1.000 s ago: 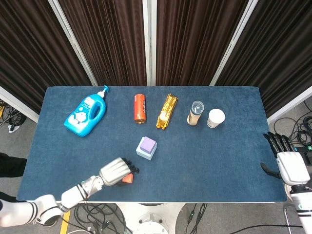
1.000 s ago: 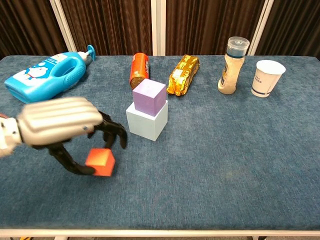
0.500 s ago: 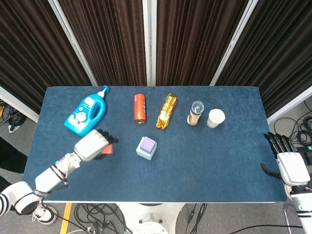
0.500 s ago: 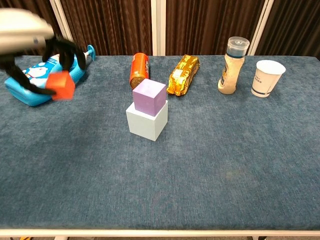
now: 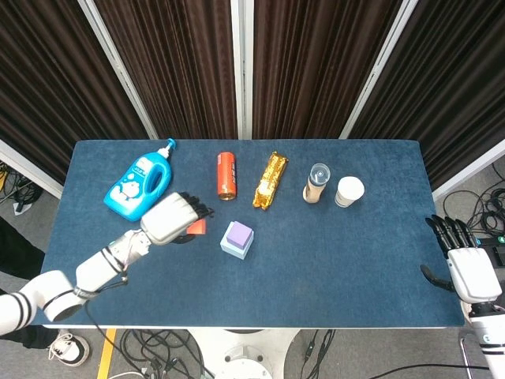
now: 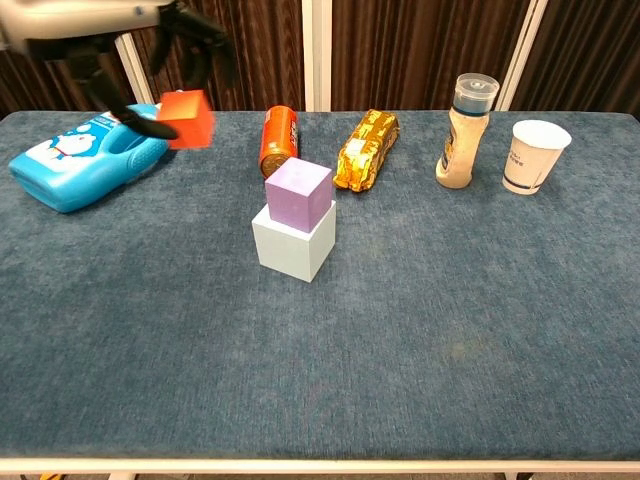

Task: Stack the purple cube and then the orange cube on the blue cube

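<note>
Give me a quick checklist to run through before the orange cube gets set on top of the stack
1. Left hand holds the orange cube: ok, pinched and lifted off the table.
2. Purple cube sits on the blue cube: ok, though turned a little against it.
3. Purple cube's top is bare: ok.
4. Orange cube is above the stack: not ok, it hangs to the left of it.
5. Path to the stack is clear: ok, the orange can lies behind the stack, apart from it.
6. Right hand is out of the way: ok, open at the table's right edge.
</note>
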Available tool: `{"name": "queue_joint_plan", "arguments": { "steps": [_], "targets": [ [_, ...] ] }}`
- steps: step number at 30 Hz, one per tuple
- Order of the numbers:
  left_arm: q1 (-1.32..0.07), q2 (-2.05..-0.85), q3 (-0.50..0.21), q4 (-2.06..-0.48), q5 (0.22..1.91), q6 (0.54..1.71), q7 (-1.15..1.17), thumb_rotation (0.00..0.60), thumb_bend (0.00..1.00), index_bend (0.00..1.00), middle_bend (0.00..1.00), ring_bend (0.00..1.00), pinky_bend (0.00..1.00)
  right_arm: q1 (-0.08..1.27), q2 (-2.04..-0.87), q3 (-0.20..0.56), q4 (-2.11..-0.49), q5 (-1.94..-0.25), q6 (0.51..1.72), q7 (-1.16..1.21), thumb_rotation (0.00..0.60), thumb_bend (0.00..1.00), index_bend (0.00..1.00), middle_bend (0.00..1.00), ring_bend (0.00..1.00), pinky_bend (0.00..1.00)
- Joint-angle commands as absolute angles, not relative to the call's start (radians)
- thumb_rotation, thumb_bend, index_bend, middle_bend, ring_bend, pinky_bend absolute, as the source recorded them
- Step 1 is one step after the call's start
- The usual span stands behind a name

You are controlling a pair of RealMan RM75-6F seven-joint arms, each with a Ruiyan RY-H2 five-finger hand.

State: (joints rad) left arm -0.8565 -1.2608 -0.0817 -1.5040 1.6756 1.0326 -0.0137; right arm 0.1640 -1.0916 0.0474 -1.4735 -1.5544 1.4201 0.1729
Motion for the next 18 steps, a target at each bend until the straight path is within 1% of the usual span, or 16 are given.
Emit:
{"name": "queue_joint_plan", "arguments": {
  "steps": [1, 6, 12, 18],
  "targets": [
    [-0.898, -1.304, -0.092, -1.457, 1.714, 1.024, -0.049, 0.6, 0.28, 0.42, 0.64, 0.46, 0.55, 0.165, -1.094, 0.049, -1.469, -1.554, 1.421, 0.176, 0.6, 0.19, 0.02, 0.06, 0.0, 0.0],
    [-0.946, -1.378, -0.092, -1.369, 1.759, 1.038, -0.113, 0.6, 0.28, 0.42, 0.65, 0.46, 0.55, 0.165, -1.099, 0.051, -1.463, -1.553, 1.424, 0.177, 0.6, 0.19, 0.02, 0.06, 0.0, 0.0],
    [-0.985, -1.448, -0.061, -1.258, 1.788, 1.026, -0.187, 0.6, 0.28, 0.42, 0.65, 0.46, 0.55, 0.175, -1.104, 0.045, -1.435, -1.587, 1.432, 0.209, 0.6, 0.19, 0.02, 0.06, 0.0, 0.0],
    [-1.019, -1.503, -0.046, -1.154, 1.792, 1.018, -0.261, 0.6, 0.28, 0.42, 0.65, 0.46, 0.55, 0.19, -1.106, 0.031, -1.4, -1.636, 1.441, 0.278, 0.6, 0.19, 0.02, 0.07, 0.0, 0.0]
  ]
}}
